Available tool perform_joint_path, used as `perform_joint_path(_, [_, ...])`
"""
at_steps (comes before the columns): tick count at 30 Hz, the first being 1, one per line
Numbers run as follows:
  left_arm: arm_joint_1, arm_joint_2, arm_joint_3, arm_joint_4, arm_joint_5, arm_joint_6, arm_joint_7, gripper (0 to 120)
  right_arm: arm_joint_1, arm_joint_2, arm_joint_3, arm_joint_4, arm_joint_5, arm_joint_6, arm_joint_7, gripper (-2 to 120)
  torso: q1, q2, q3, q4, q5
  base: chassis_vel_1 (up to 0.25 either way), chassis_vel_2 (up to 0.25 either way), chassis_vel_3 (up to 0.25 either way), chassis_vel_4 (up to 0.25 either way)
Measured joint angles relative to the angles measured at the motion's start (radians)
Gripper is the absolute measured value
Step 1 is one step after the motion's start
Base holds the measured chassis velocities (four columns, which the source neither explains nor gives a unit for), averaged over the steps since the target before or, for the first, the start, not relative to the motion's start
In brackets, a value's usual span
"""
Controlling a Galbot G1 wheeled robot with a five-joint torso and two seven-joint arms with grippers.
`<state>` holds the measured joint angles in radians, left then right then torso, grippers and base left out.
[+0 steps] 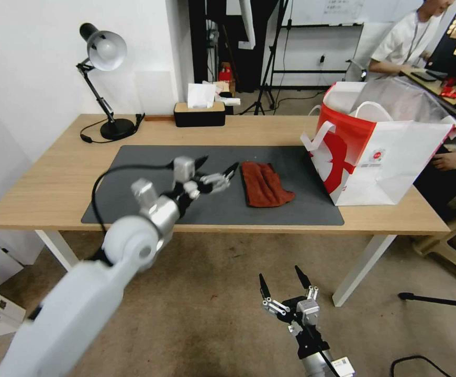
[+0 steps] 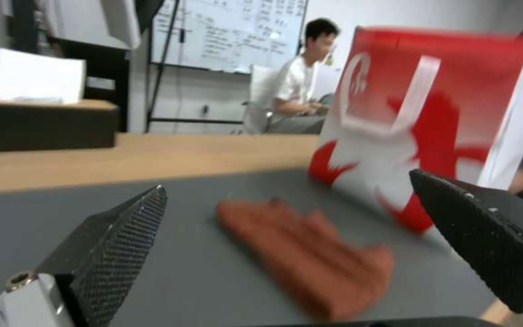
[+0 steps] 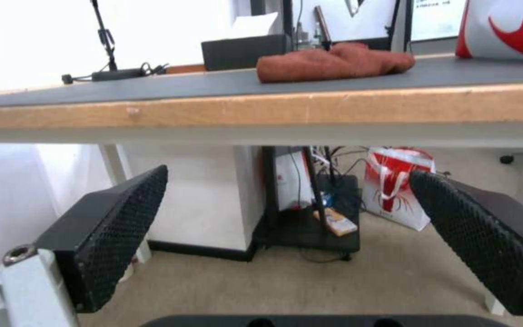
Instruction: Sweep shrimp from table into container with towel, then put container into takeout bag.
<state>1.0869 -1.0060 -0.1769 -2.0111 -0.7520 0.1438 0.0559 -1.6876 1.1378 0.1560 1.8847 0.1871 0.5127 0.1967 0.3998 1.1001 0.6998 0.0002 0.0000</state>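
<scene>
Fuzzy cloth towel (image 1: pixel 264 184) lies on a matt grey mat (image 1: pixel 133 209) over the light wood table (image 1: pixel 55 178); takeout bag (image 1: pixel 390 157) is smooth paper.

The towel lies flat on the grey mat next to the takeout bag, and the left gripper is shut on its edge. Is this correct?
Not quite. The left gripper is open and holds nothing; it hovers over the mat beside the towel, apart from it. The left wrist view shows both fingers spread wide with the towel ahead. The rest is right: the towel lies on the mat near the bag.
</scene>
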Motion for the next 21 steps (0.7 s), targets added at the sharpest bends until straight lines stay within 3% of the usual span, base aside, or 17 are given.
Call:
perform_joint_path(3, [0.170, -0.025, -0.100, -0.018, 0.160, -0.068, 0.040, 100, -0.019, -0.006, 0.014, 0.017, 0.002, 0.000, 0.003, 100, 0.000, 0.000, 0.000, -0.0002, 0.0000, 0.000, 0.000, 0.000, 0.000])
perform_joint_path(4, [0.170, -0.025, -0.100, -0.018, 0.160, -0.068, 0.040, 100, -0.019, -0.006, 0.014, 0.017, 0.002, 0.000, 0.003, 100, 0.000, 0.000, 0.000, -0.0002, 0.0000, 0.000, 0.000, 0.000, 0.000])
perform_joint_path(7, [0.290, -0.031, -0.178, -0.026, 0.243, -0.115, 0.057, 100, -0.035, -0.012, 0.025, 0.032, 0.019, 0.000, 0.012, 100, 0.000, 0.000, 0.000, -0.0005, 0.0002, 0.000, 0.000, 0.000, 0.000])
perform_joint_path(8, [0.290, -0.031, -0.178, -0.026, 0.243, -0.115, 0.057, 100, -0.035, -0.012, 0.025, 0.032, 0.019, 0.000, 0.012, 100, 0.000, 0.000, 0.000, -0.0005, 0.0002, 0.000, 0.000, 0.000, 0.000])
perform_joint_path(9, [0.366, -0.034, -0.209, -0.026, 0.286, -0.150, 0.064, 100, -0.042, -0.016, 0.034, 0.042, 0.038, 0.000, 0.010, 100, 0.000, 0.000, 0.000, -0.0001, -0.0001, 0.000, 0.000, 0.000, 0.000])
perform_joint_path(11, [0.458, -0.038, -0.245, -0.026, 0.337, -0.193, 0.067, 100, -0.050, -0.031, 0.053, 0.053, 0.072, 0.000, -0.010, 100, 0.000, 0.000, 0.000, 0.0002, 0.0001, 0.000, 0.000, 0.000, 0.000])
perform_joint_path(15, [0.526, -0.050, -0.267, -0.014, 0.355, -0.244, 0.067, 100, -0.052, -0.050, 0.075, 0.060, 0.099, -0.009, -0.031, 100, 0.000, 0.000, 0.000, -0.0004, 0.0001, 0.000, 0.000, 0.000, 0.000])
perform_joint_path(18, [0.598, -0.081, -0.295, 0.040, 0.380, -0.368, 0.064, 100, -0.053, -0.073, 0.100, 0.076, 0.139, -0.040, -0.040, 100, 0.000, 0.000, 0.000, 0.0000, 0.0000, 0.000, 0.000, 0.000, 0.000])
perform_joint_path(19, [0.598, -0.081, -0.295, 0.040, 0.380, -0.368, 0.064, 100, -0.053, -0.073, 0.100, 0.076, 0.139, -0.040, -0.040, 100, 0.000, 0.000, 0.000, 0.0000, 0.0000, 0.000, 0.000, 0.000, 0.000])
perform_joint_path(21, [0.623, -0.100, -0.301, 0.077, 0.395, -0.441, 0.061, 100, -0.053, -0.080, 0.112, 0.080, 0.165, -0.054, -0.042, 100, 0.000, 0.000, 0.000, -0.0002, 0.0000, 0.000, 0.000, 0.000, 0.000])
